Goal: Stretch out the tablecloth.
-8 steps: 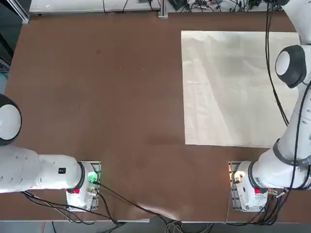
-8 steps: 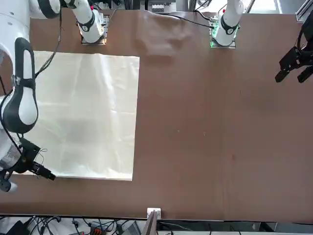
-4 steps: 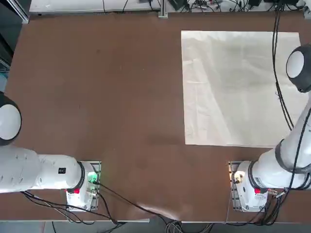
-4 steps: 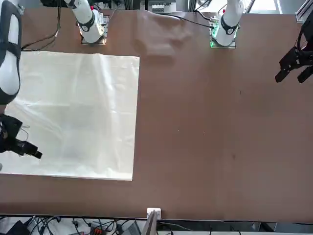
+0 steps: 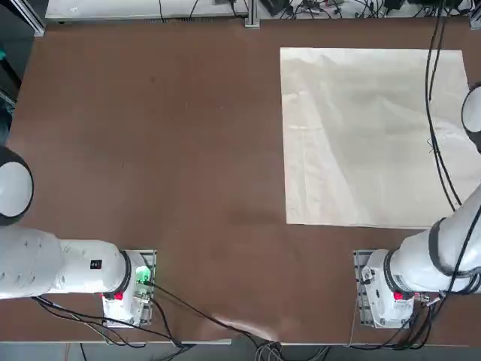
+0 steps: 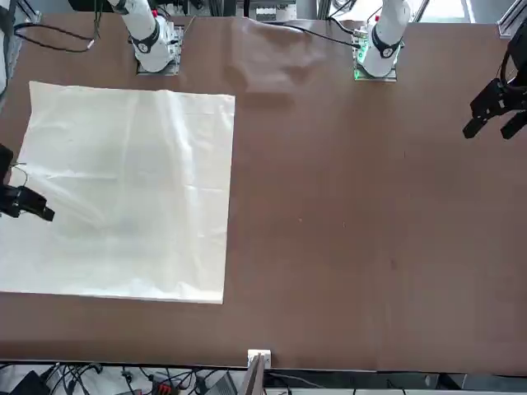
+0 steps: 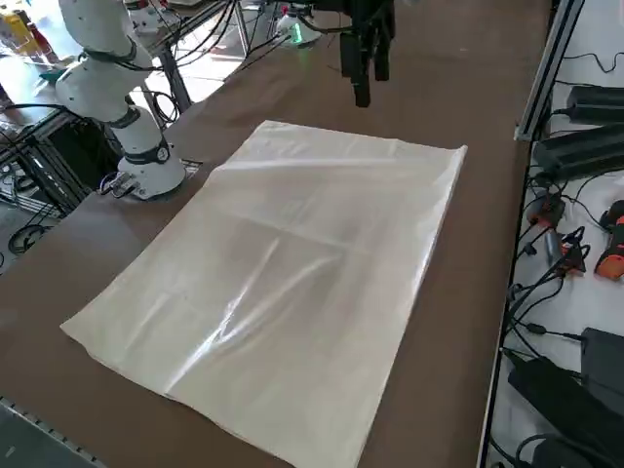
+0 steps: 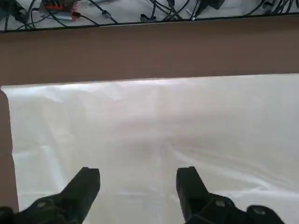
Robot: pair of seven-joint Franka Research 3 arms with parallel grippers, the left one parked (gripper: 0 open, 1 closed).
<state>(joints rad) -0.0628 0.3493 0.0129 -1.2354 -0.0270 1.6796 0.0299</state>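
A: Item, then: tablecloth [image 5: 373, 135]. Where does it lie?

B: Flat on the brown table [image 5: 150, 135], in the working arm's half, toward the far edge from the bases. One cream-beige sheet, plain, with faint creases. All four edges look straight; no fold or bunching is visible from overhead.

A: Item: right gripper [image 8: 138, 186]. Condition?

B: Spread wide, holding nothing. In the wrist view its two fingers [image 8: 85, 184] stand well apart with bare cloth between them. In the front view it shows only at the picture's left margin [image 6: 29, 204], at the cloth's outer side edge.

A: Touching the fabric?

B: Cannot tell; it appears to hang above it. No fabric is pinched.

A: Relation the next move turns on?

B: The cloth runs away from the gripper toward the far table edge; the wrist view shows that far hem [image 8: 149, 80] lying crosswise ahead of the fingers, with one far corner [image 8: 4, 88] in sight. In the right side view the sheet [image 7: 283, 263] looks longer from near edge to far edge than across, though the slant may exaggerate this.

A: Which arm is nearer?

B: The right one; the sheet lies just beyond its base [image 5: 387, 289].

A: Status of task?

B: Judged largely done, since the sheet already lies open; only shallow creases remain.
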